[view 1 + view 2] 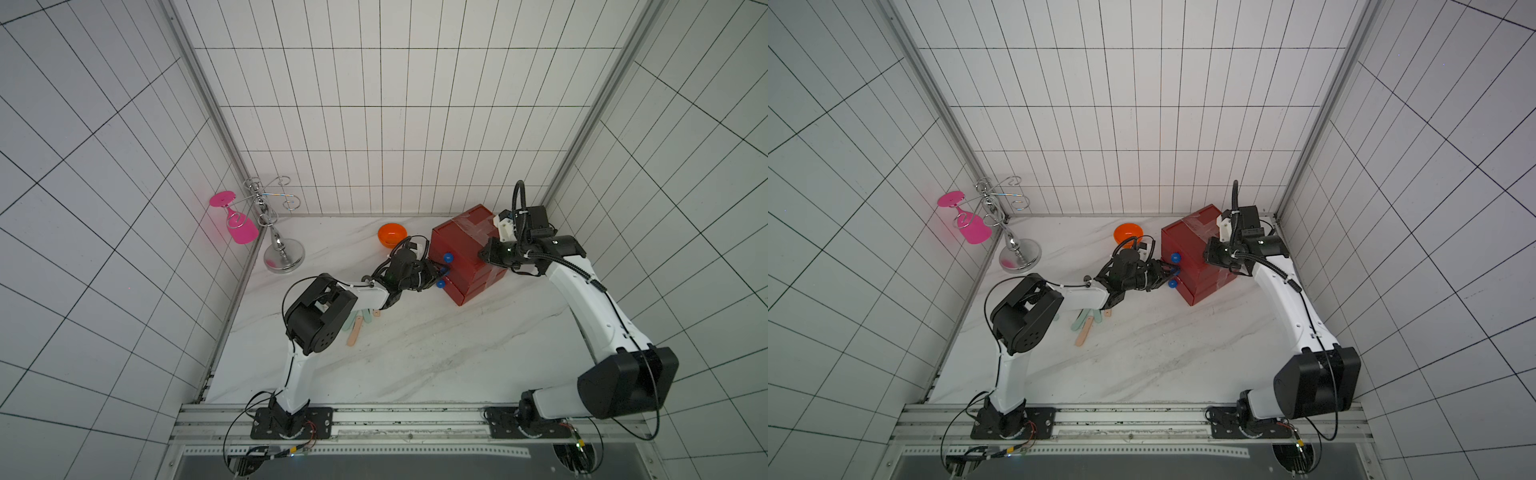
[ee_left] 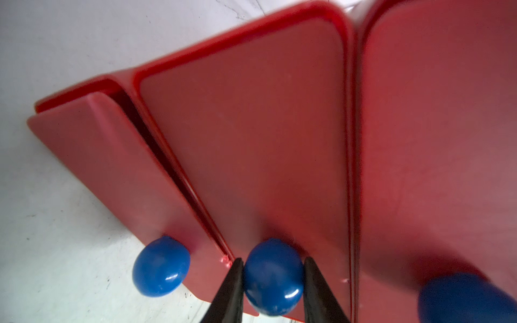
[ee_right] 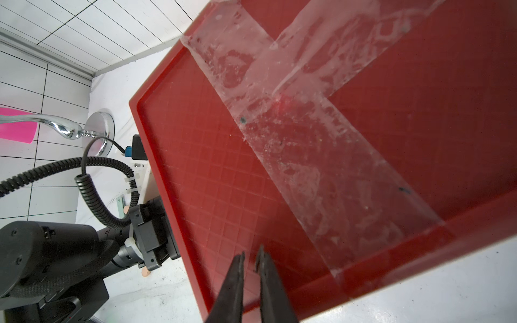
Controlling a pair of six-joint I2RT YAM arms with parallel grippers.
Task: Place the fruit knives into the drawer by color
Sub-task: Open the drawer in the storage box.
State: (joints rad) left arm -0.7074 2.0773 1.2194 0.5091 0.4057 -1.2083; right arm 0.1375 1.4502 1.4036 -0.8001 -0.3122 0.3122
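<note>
Both top views: drawer (image 1: 465, 253) at far right of table (image 1: 415, 353), beside orange bowl (image 1: 392, 234). Fruit knives (image 1: 360, 326) lying on table by the left arm, partly hidden under it; count unclear. Left gripper (image 1: 441, 272) at the knobbed front. Right gripper (image 1: 484, 252) over the taped top.

Left wrist: fingers (image 2: 232, 288) clamped on middle knob (image 2: 273, 276), one each side, apparently touching. Lowest drawer front (image 2: 117, 173) slightly ajar.

Right wrist: fingers (image 3: 232, 285) nearly together, grasping nothing, just above the top near its edge.
</note>
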